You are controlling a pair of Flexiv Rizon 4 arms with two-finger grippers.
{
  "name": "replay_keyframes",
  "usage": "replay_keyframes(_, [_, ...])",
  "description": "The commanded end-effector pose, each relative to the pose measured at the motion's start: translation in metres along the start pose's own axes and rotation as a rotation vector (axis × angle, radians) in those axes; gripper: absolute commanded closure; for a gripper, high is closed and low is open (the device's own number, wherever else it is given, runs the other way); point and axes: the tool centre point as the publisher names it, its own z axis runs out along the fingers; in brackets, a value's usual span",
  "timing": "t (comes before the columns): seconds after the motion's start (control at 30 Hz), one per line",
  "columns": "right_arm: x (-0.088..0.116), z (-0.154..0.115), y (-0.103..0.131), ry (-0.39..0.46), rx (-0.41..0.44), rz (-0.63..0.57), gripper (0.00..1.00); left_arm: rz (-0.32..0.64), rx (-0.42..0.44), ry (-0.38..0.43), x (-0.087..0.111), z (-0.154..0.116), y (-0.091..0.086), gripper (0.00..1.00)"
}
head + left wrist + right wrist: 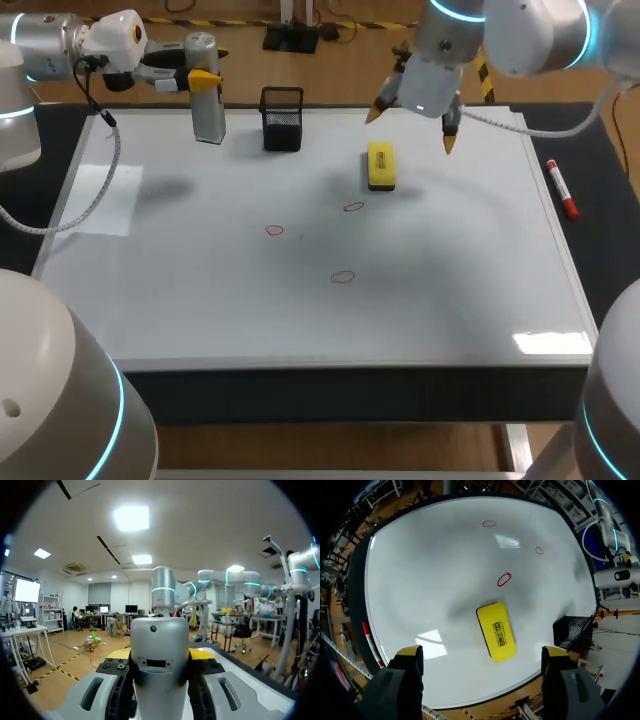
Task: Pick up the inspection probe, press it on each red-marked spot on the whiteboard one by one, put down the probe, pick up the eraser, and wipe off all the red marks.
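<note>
holding the inspection probe upright, the left fingers are clenched on its grey barrel from two sides, near the far left corner of the whiteboard and well apart from the red marks. the left wrist view shows the barrel squeezed between both pads, with the arm lying level so the probe's end points down at the board; whether that end touches the surface i cannot tell. a side grip high on the barrel looks chosen to keep the tip free for pressing straight down.

the marks are three small rings: one just beside the eraser, one toward the middle, one nearer the front edge. all are unwiped, so the wiping is not yet done; whether the pressing is finished i cannot judge.

the right fingers hang released above the yellow eraser, which lies flat on the board ahead of them in the right wrist view. that stance seems readied for a straight drop onto it.

a black mesh holder stands at the far edge between probe and eraser, likely the probe's home. a red marker lies on the dark desk beside the board's right edge.
</note>
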Motion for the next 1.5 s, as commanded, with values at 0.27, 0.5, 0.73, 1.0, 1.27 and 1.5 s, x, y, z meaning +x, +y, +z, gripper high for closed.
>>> replay_keyframes(0.27, [-0.016,0.015,-0.001,0.045,-0.004,-0.068,0.00,0.000,-0.001,0.000,0.000,0.000,-0.001,1.00])
replay_keyframes(0.5, [-0.021,0.027,0.005,0.071,-0.009,-0.114,0.00,0.000,-0.001,0.000,0.000,0.000,-0.001,1.00])
replay_keyframes(0.73, [-0.020,0.036,0.007,0.092,-0.010,-0.138,0.00,0.000,-0.001,0.000,0.000,0.000,-0.001,1.00])
replay_keyframes(1.0, [-0.017,0.045,0.006,0.098,-0.005,-0.148,0.00,0.000,-0.001,0.000,0.000,0.000,-0.001,1.00])
replay_keyframes(1.27, [-0.013,0.054,0.007,0.143,0.014,-0.192,0.00,0.000,-0.001,0.000,0.000,0.000,-0.001,1.00])
replay_keyframes(1.5, [-0.013,0.057,0.009,0.153,0.012,-0.203,0.00,0.000,-0.001,0.000,0.000,0.000,-0.001,1.00])
